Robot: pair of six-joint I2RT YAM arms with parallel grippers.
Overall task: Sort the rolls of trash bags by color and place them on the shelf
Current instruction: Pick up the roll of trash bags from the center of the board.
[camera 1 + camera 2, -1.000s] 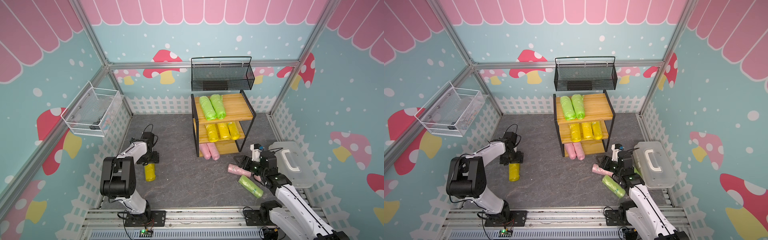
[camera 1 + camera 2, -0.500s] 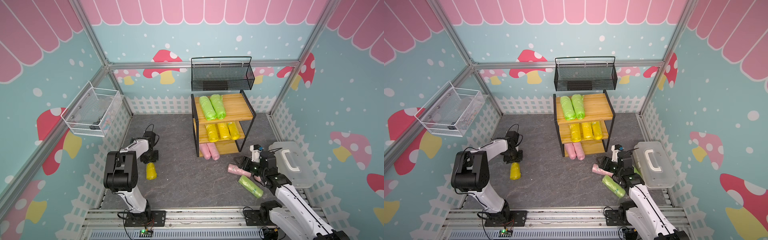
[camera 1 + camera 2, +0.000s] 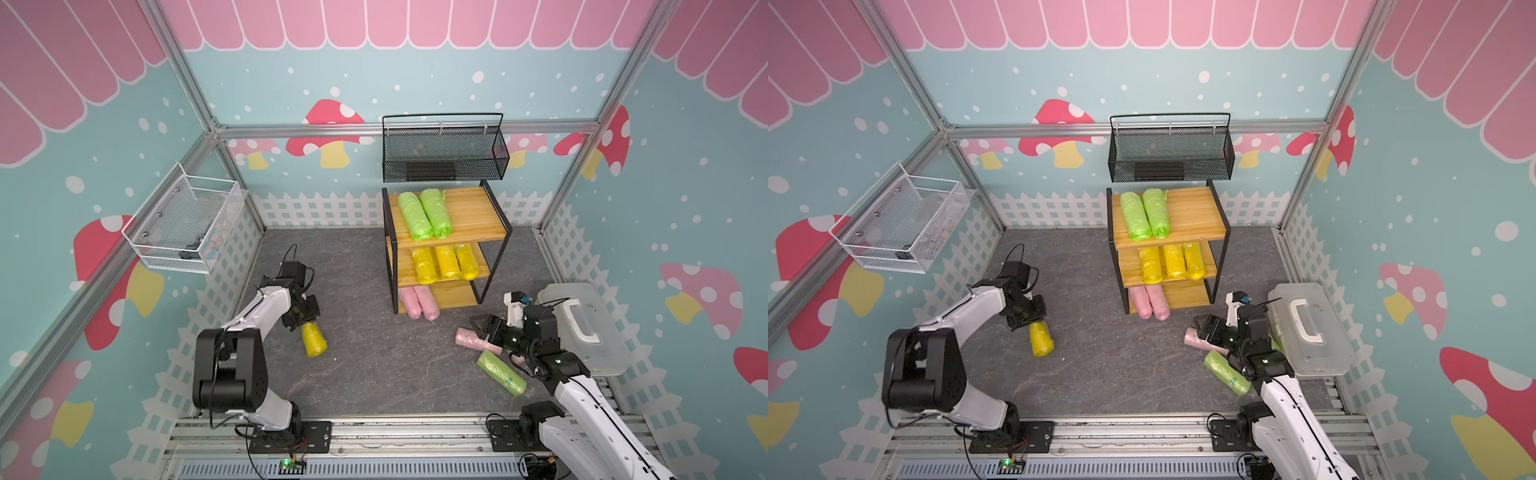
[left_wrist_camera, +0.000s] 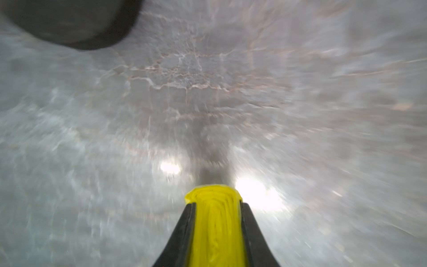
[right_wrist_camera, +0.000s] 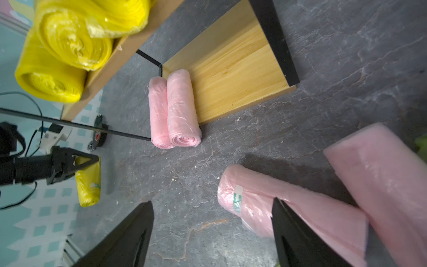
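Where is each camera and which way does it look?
Top views: high behind the robot, looking down on shelf, floor, left arm, right arm.
Left wrist: on the left arm, facing floor; left end effector shut on yellow roll.
Right wrist: low, facing shelf; open right end effector shows.
Shared: all views show that yellow roll.

Our white-and-black left arm (image 3: 262,307) reaches forward and down, and our black left claw (image 3: 307,323) is pinched tight on one end of a yellow crinkly plastic roll (image 3: 314,343). Our right arm (image 3: 582,395) stretches low, wrist bent inward, with our black right claw (image 5: 212,201) spread wide, gripping nothing.
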